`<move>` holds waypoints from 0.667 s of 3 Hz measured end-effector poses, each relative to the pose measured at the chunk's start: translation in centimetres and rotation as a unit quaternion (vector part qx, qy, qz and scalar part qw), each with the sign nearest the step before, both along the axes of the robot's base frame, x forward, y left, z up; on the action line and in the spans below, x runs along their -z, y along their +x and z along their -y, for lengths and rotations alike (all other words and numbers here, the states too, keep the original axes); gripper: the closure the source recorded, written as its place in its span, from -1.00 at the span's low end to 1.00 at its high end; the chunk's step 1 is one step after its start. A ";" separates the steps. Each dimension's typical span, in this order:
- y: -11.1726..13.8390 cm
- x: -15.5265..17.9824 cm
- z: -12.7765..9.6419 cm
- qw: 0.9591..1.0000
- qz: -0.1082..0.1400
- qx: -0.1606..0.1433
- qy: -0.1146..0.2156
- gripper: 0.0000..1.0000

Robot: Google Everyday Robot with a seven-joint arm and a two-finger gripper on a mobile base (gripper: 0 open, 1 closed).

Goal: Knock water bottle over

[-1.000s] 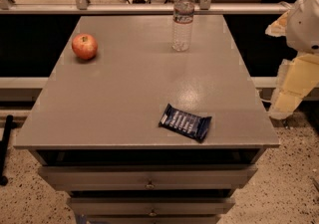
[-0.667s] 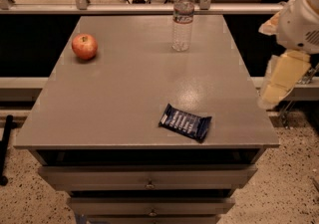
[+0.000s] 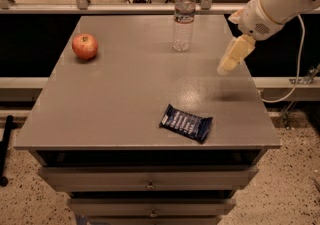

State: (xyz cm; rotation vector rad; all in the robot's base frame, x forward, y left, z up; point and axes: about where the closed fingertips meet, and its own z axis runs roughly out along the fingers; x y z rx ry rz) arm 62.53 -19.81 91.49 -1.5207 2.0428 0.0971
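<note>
Swinging in over the grey table's [image 3: 125, 99] 3 o'clock edge, the cream gripper [image 3: 233, 57], wide open, is hovering at 4 o'clock of the upright slim clear plastic water bottle [image 3: 183, 19] at 12 o'clock, likely lining up a shove.
</note>
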 end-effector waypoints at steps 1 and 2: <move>5.5 1.2 -0.4 0.998 0.026 0.010 0.049 -1.00; 9.0 1.6 -1.2 0.993 0.046 0.014 0.105 -1.00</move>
